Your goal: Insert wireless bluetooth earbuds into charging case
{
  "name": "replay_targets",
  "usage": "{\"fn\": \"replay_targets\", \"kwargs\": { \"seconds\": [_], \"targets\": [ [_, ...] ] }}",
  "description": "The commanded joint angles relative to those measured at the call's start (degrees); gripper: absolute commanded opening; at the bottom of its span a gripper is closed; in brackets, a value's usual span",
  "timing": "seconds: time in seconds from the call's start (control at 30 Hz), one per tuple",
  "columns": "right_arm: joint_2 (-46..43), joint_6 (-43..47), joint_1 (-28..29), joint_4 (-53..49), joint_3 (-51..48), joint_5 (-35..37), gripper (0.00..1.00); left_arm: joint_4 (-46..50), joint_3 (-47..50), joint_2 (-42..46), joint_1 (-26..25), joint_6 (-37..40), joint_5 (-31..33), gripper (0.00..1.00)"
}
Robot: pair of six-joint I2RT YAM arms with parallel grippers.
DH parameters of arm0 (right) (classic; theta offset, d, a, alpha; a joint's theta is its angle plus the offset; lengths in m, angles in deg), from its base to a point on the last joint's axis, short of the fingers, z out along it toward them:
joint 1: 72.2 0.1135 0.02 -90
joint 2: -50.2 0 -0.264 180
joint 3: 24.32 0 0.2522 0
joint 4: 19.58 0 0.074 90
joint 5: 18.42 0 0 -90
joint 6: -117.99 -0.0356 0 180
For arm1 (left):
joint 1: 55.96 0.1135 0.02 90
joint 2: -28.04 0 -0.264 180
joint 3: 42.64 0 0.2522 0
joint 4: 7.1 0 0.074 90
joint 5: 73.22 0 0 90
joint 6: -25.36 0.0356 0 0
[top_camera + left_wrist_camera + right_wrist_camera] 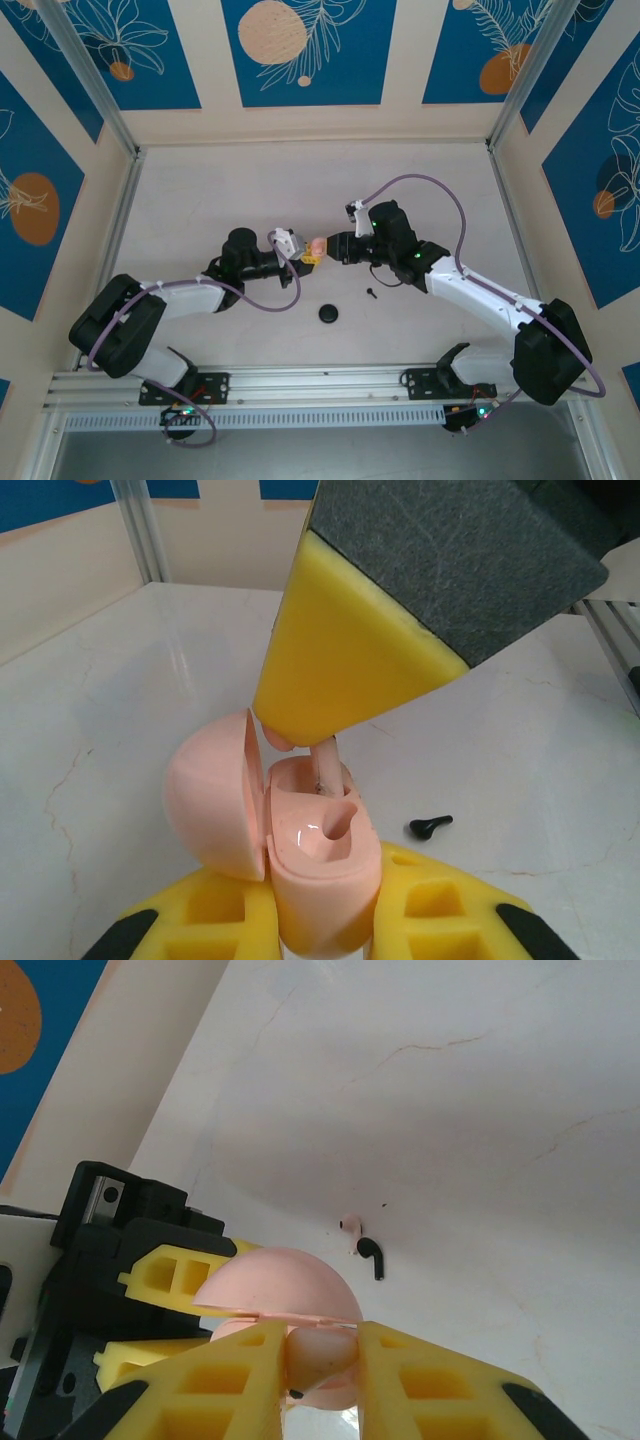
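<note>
the left gripper (322, 900) is clamped shut on the base of the charging case (315, 850), whose lid (215, 798) hangs open on its left side. the right gripper (320, 1350) meets it head-on, fingers (350, 660) pinched on a small pale pink piece (325, 765) whose stem dips into the case's pocket; i cannot tell if it is an earbud. one black earbud (430, 826) lies on the worktop (520, 760), beyond the left gripper to its right.

Pink charging case (310, 850) lid open (hinged left); black earbud (430, 826) lying on table (120, 700).
</note>
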Motion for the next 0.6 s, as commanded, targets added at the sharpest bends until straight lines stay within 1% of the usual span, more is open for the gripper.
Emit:
{"fn": "replay_targets", "kwargs": {
  "seconds": [0.0,0.57],
  "targets": [
    [0.1,1.3,0.7,0.1,0.7,1.0,0.23,-3.1,0.5,0.1,-0.7,-0.8,0.3,0.12],
    [0.1,1.9,1.2,0.3,1.4,-0.6,0.3,-2.6,0.5,0.1,-0.7,-0.5,0.4,0.12]
  ]
}}
